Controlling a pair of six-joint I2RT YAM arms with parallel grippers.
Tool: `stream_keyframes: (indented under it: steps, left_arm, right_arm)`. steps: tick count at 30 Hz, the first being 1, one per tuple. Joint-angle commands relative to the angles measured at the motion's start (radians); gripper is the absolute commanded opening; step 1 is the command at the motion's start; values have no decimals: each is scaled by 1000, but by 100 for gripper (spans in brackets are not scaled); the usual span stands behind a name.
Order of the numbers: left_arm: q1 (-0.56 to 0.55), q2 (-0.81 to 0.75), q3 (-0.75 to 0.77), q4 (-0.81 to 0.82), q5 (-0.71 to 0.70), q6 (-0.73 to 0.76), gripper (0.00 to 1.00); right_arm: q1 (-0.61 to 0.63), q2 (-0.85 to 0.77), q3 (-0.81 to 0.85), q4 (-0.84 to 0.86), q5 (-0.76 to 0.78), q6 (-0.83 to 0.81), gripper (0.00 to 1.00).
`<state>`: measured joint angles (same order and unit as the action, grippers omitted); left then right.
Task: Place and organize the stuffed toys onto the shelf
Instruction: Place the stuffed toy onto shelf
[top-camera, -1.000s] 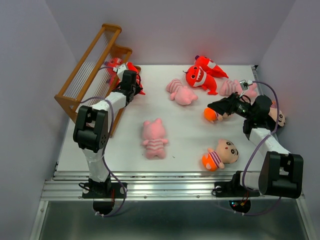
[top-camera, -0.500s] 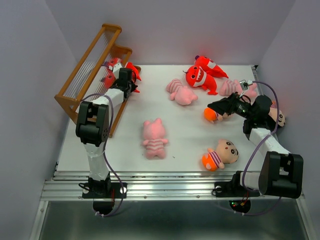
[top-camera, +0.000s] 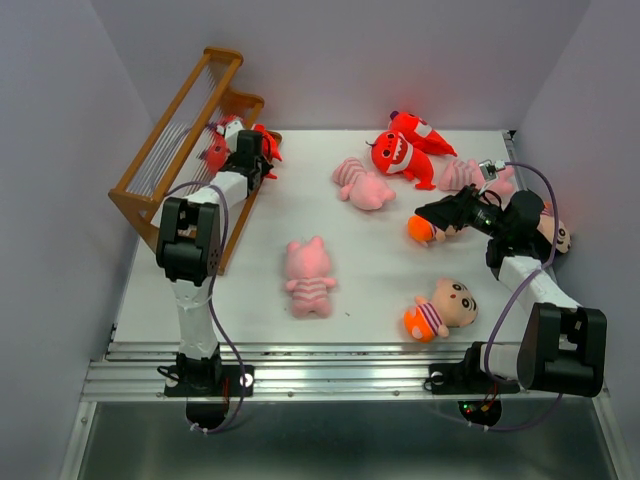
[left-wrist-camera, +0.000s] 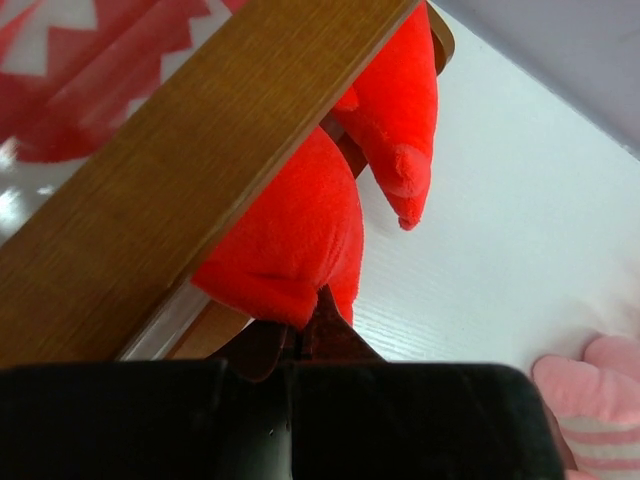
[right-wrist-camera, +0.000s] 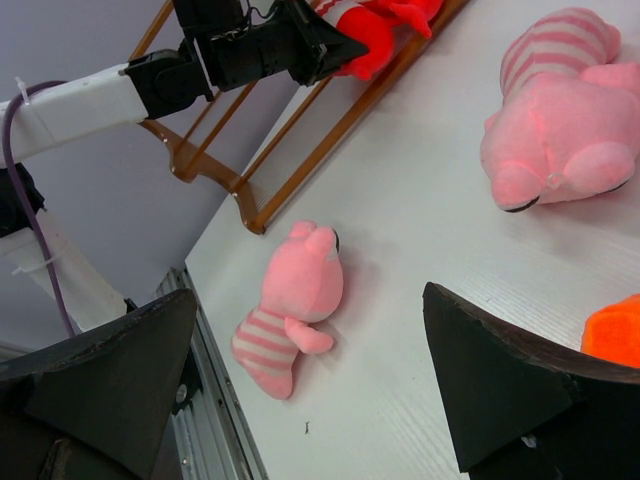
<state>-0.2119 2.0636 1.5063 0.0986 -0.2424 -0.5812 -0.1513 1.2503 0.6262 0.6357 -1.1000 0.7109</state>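
Nearest the arm bases, a boy doll and a pink pig lie loose on the surface, not yet sorted. A little farther, the right fingers stand wide apart well above an orange-bottomed doll, gripping nothing, seemingly poised so a grasp can drop around it. Beyond them a second pig and two red monsters lie toward the back wall. At the far left, the left fingers are pinched narrow on what looks like a fold of a third red monster, though the contact is half hidden. That toy sits pressed against a wooden rail of the shelf, probably held by a thin edge so its body can settle behind the rail with the arm outside the frame.
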Motion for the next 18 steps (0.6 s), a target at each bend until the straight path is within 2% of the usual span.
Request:
stream_keyframes:
  steps: [1, 13, 16, 17, 18]
  left_arm:
    - [23, 23, 68, 10, -15, 29, 0]
    - [29, 44, 83, -10, -9, 23, 0]
    - [31, 40, 65, -10, 0, 18, 9]
    - [29, 38, 52, -10, 3, 12, 18]
    - [31, 30, 48, -10, 9, 9, 24]
  right_arm:
    - [-7, -20, 17, 32, -8, -16, 100]
    - [-7, -18, 15, 32, -8, -18, 100]
    - [-7, -18, 15, 32, -8, -16, 100]
    - [-7, -18, 15, 32, -8, -16, 100]
    - [-7, -17, 15, 32, -8, -16, 100]
